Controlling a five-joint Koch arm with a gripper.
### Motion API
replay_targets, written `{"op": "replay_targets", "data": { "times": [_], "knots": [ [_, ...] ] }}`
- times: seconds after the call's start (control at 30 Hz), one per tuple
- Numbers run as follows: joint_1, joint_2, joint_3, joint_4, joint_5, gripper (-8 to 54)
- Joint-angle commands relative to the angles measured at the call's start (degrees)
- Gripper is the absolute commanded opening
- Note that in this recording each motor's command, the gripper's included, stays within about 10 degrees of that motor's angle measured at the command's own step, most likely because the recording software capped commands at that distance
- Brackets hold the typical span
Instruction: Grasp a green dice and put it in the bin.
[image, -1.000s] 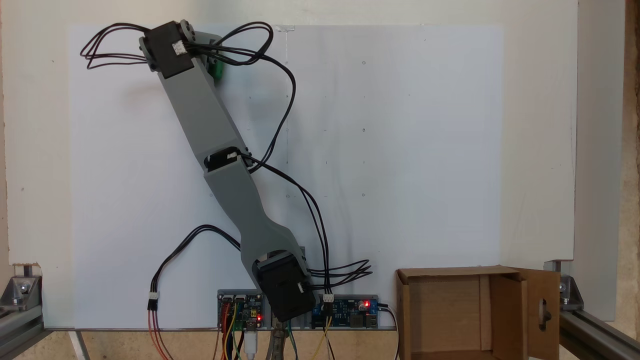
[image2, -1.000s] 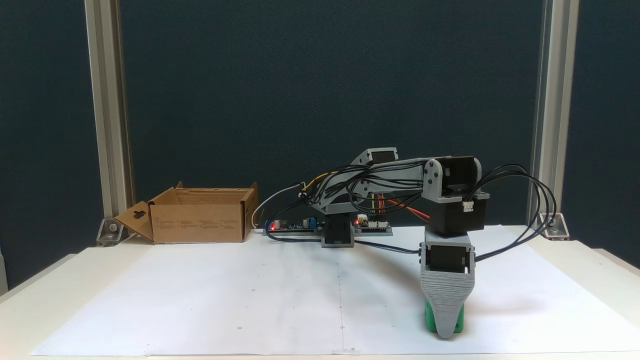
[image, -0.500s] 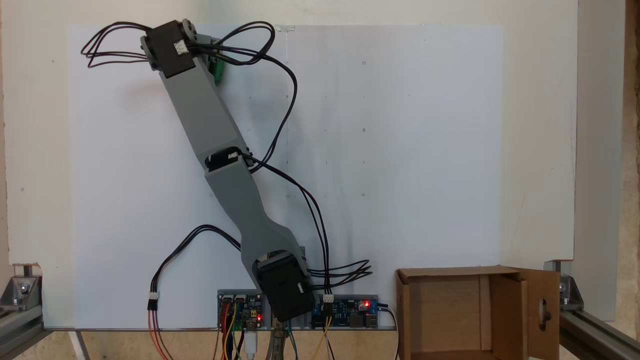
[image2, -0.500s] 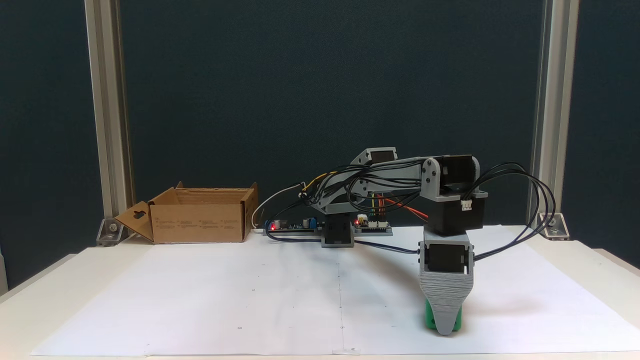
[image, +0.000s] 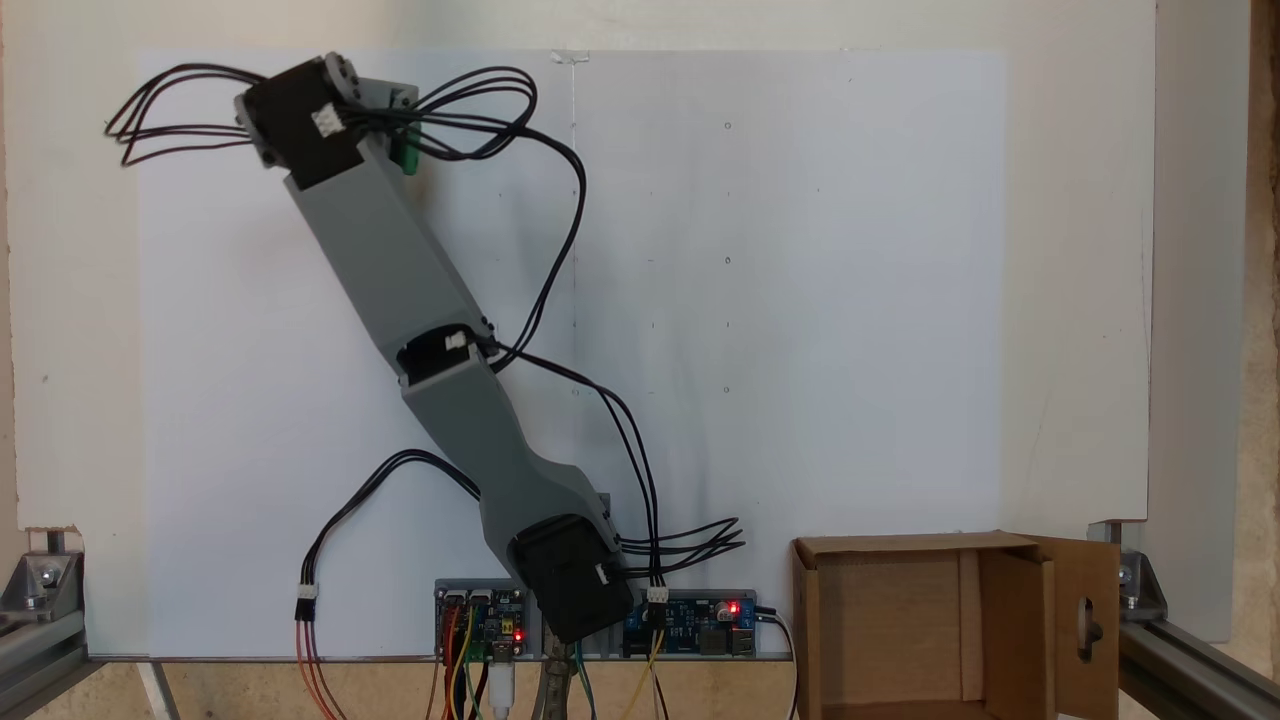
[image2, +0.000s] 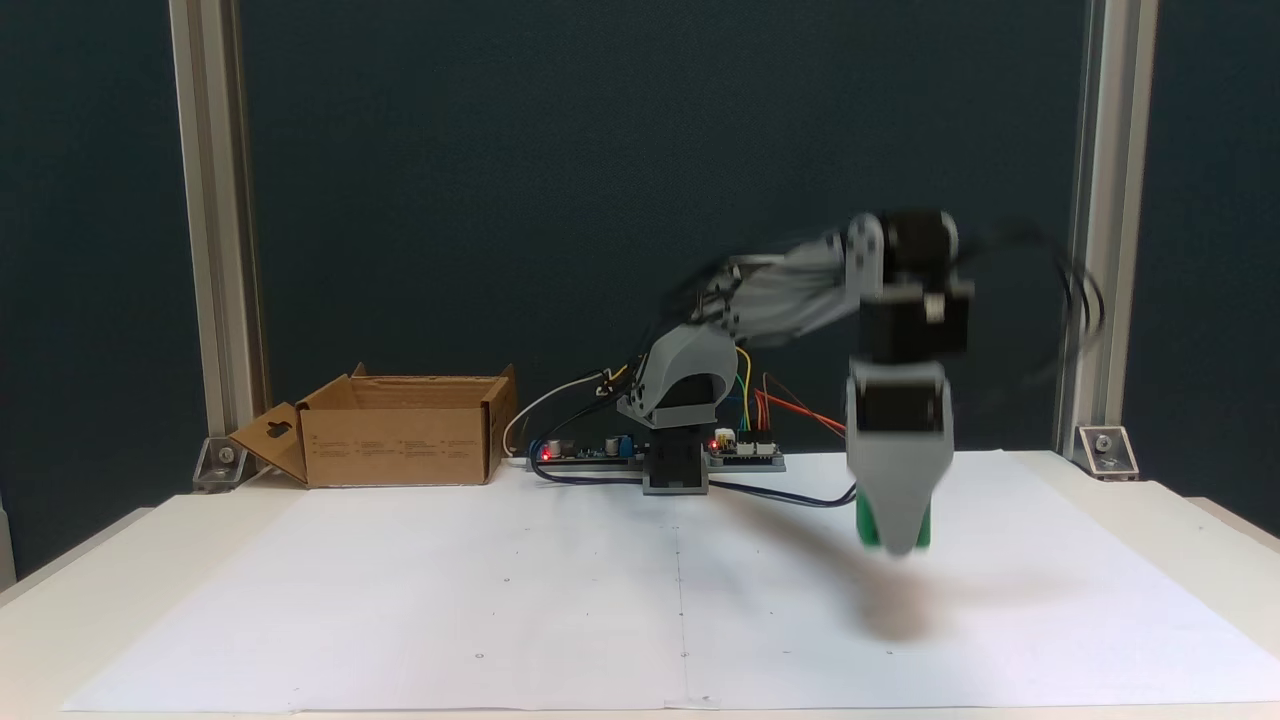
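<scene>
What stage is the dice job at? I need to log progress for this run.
Pickup looks done: in a fixed view the hand hangs above the white paper with the green dice showing behind its jaw, a shadow on the sheet below. The carry is in hand; the arm is motion-blurred. Left: crossing to the bin, which stands at the table's far left corner in that view, and letting go over it.

A cream table (image2: 1200, 530) bears white paper (image2: 500, 590) and the bin (image2: 400, 440).
</scene>
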Motion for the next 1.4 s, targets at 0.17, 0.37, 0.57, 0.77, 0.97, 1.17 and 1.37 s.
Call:
{"op": "replay_targets", "data": {
  "times": [0.17,0.37,0.57,0.77,0.97,1.17,1.37],
  "knots": [
    [-0.79,15.82,-3.52,10.00,3.43,11.5],
    [-1.05,17.58,-3.52,10.00,3.43,11.5],
    [1.41,19.69,-0.26,10.00,2.99,11.5],
    [11.25,26.63,13.18,10.09,-2.37,11.5],
    [27.95,32.43,18.63,7.21,-10.20,11.5],
    [49.75,36.56,21.27,4.83,-21.18,11.5],
    [66.88,41.48,21.36,4.92,-29.71,11.5]
  ]
}}
